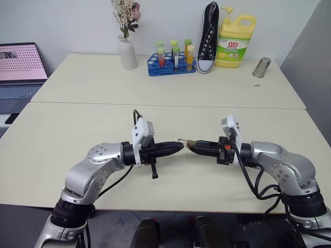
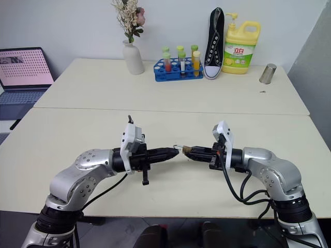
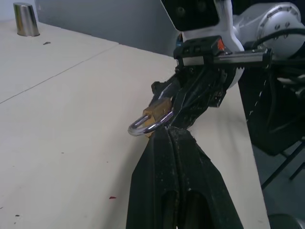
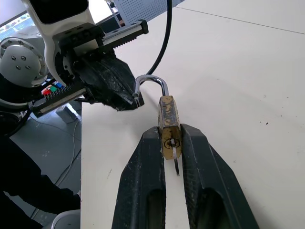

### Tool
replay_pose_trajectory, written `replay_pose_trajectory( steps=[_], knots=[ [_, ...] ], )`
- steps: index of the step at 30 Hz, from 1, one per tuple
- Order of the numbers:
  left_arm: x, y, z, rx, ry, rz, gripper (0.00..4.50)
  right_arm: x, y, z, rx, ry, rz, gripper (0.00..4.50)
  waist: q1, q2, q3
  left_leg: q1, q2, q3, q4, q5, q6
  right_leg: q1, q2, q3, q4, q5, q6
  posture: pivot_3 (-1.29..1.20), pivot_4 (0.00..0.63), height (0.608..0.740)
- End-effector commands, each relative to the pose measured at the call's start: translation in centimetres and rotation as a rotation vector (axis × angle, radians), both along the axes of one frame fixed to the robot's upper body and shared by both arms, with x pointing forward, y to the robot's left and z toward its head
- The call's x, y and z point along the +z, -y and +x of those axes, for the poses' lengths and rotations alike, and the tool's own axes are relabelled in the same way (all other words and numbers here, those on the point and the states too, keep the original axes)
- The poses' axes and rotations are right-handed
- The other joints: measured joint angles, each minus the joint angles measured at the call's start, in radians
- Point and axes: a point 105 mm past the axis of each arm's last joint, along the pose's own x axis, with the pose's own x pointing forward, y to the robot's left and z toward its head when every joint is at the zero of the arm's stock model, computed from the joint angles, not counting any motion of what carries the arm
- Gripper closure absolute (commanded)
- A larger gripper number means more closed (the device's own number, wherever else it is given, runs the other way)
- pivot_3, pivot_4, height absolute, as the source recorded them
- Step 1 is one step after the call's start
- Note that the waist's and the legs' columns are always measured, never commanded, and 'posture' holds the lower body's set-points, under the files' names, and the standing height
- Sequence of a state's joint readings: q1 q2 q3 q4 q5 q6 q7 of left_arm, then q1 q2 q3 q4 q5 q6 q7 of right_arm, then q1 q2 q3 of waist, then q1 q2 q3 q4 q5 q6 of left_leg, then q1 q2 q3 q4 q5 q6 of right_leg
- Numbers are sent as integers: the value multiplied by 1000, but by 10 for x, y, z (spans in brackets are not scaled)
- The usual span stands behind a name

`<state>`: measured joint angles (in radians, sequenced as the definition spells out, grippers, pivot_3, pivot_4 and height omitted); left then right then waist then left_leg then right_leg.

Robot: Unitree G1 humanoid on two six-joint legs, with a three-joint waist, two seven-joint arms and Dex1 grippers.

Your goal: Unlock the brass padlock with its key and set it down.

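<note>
The brass padlock point(image 4: 169, 121) hangs in mid-air over the near table point(image 1: 77, 129), its golden body clamped between the fingers of my right gripper point(image 4: 169, 132). A thin metal key blade point(image 4: 176, 162) sticks out of its keyhole. My left gripper point(image 3: 167, 130) faces it from the other side, shut, with its tips against the free end of the silver shackle point(image 3: 139, 126). I cannot tell whether the tips pinch that end. In the head views the two grippers meet tip to tip at the padlock point(image 1: 189, 141).
On the far table stand a white vase with flowers point(image 1: 126, 51), a blue test-tube rack point(image 1: 170, 64), a black shoe point(image 1: 208, 36), a yellow detergent bottle point(image 1: 235, 41) and a metal cup point(image 1: 261, 67). A laptop point(image 1: 20, 67) sits at the far left.
</note>
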<state>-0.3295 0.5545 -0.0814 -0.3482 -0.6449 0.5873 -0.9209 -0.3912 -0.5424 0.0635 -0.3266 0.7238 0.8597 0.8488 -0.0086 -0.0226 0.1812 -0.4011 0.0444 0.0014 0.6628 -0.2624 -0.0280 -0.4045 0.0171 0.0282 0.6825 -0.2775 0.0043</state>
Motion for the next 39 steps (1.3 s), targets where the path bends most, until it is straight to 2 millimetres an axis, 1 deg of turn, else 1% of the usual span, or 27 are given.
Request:
replay_pose_trajectory(
  steps=[1, 15, 21, 24, 27, 30, 32, 34, 37, 39],
  knots=[
    [20, 3, -1, -3, 37, -51, 4500, 6, -1, -2, 17, 35, 8, 4369, 0, 0, 0, 0, 0, 0, 0, 0, 0, 0, 0, 0, 0, 0, 0, 0, 150, 740],
    [19, 6, 8, 21, 72, -37, 4500, 5, -1, -4, 26, 30, 9, 4369, 0, 0, 0, 1, 0, 1, 0, 0, 0, 0, 0, 4, 0, 0, 0, 0, 150, 740],
    [18, 7, 6, 22, 77, -34, 4500, 5, -1, -4, 26, 29, 9, 4369, 0, 0, 0, 1, 0, 1, 0, 0, 0, 0, 1, 4, 0, 0, 0, 0, 150, 740],
    [18, 5, 4, 25, 136, 15, 4500, 5, -1, -4, 23, 29, 9, 4369, 0, 0, 0, 1, 0, 1, 0, 0, 0, 0, 1, 4, 0, 0, 0, 0, 150, 740],
    [19, -4, 1, 30, 257, 96, 4500, 5, 0, -3, 15, 23, 7, 4369, -1, 0, 0, 1, 0, 2, 0, 0, 0, 0, 1, 5, 0, 0, 0, 0, 150, 740],
    [15, -14, -3, 20, 345, 173, 4500, 4, 2, -1, 5, -2, 5, 4369, -2, 0, 0, 2, 0, 2, -1, 0, 0, -1, 1, 5, 0, 1, 0, 0, 150, 740],
    [3, -29, -9, -26, 463, 315, 4133, -2, 5, -2, 10, -60, -34, 4369, -3, 0, 0, 2, 0, 3, -1, 0, 0, -1, 0, 5, 0, 0, 0, 0, 150, 740],
    [-8, -36, -16, -83, 526, 402, 3612, -7, 7, -3, 18, -96, -66, 4369, -3, 0, 0, 2, 0, 4, -1, 0, 0, -1, 0, 6, -1, 1, -1, 0, 150, 740],
    [-15, -37, -21, -103, 533, 411, 2609, -13, 7, -1, 17, -136, -95, 4369, -2, 0, 0, 2, 0, 5, -1, 0, 0, -1, 0, 7, -1, 2, -3, 0, 150, 740],
    [-21, -36, -25, -122, 527, 419, 1922, -22, 7, 1, 11, -168, -133, 4369, -2, 0, 0, 2, 0, 5, -1, 0, 0, -1, 0, 7, -1, 0, 0, 0, 150, 740]
  ],
)
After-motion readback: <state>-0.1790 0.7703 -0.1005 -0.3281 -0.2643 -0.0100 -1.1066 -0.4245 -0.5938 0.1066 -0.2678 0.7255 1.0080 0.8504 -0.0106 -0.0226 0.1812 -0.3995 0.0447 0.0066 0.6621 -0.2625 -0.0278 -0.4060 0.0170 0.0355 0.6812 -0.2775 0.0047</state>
